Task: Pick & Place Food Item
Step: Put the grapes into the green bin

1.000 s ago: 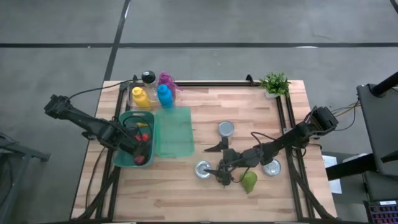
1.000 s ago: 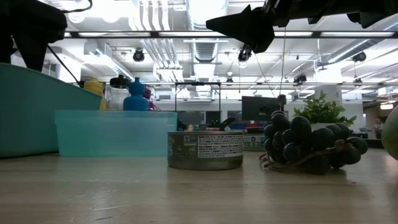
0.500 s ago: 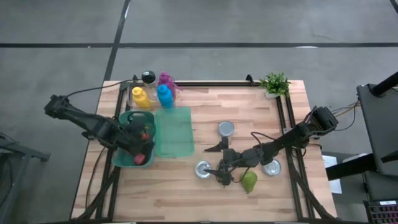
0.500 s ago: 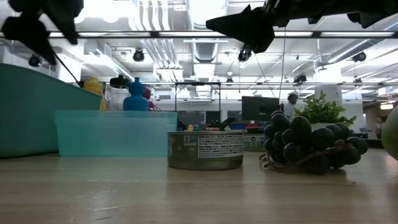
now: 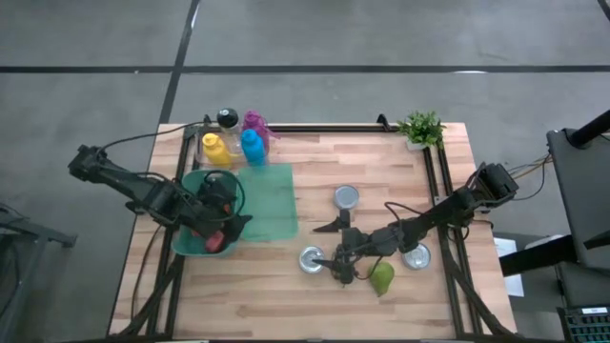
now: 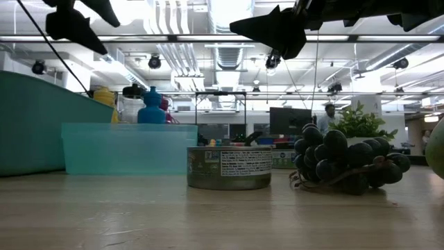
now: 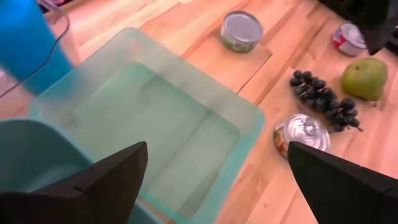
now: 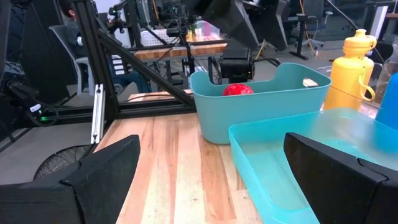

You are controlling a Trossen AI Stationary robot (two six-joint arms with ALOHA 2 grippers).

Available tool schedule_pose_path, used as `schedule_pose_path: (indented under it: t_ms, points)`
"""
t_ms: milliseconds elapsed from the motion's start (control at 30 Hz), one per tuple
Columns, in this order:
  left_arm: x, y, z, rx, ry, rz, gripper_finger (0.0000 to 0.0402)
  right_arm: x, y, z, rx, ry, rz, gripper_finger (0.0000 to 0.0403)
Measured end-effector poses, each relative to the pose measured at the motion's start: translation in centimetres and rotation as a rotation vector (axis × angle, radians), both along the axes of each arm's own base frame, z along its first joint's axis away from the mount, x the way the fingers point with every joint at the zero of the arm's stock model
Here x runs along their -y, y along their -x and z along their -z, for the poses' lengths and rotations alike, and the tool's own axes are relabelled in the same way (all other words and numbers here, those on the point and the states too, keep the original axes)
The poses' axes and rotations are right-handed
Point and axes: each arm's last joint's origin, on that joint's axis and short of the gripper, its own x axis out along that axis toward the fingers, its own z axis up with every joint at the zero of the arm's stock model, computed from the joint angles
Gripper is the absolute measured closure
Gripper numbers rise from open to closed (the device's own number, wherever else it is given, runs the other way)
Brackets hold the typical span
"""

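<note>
Grapes (image 5: 349,268) near the table's front edge, right of centre, under the right gripper (image 5: 340,270), jaws spread wide and holding nothing. Green pear (image 5: 382,277) just right of them, one tin (image 5: 312,259) just left, another tin (image 5: 416,255) further right, a third tin (image 5: 346,197) farther back. Left gripper (image 5: 232,215) released too, over the right edge of the teal bin (image 5: 191,240) holding red fruit (image 5: 214,244), clear tray (image 5: 270,202) beside. Bottles (image 5: 234,146) and small plant (image 5: 421,128) at the far edge.

text: none legible | can (image 6: 229,168) label: printed, perhaps ingredients, too small to read
</note>
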Motion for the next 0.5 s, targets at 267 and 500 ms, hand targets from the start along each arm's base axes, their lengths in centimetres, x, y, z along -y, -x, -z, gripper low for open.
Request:
schedule_pose_path:
  t_ms: [267, 500]
  points:
    - [0.33, -0.70, -0.02, 0.023, -0.028, 0.042, 0.0009, 0.00, 0.00, 0.00, 0.000, 0.000, 0.000, 0.0006]
    - [0.38, -0.80, -0.01, 0.028, -0.027, 0.044, 0.0009, 0.00, 0.00, 0.00, 0.000, 0.000, 0.000, 0.0006]
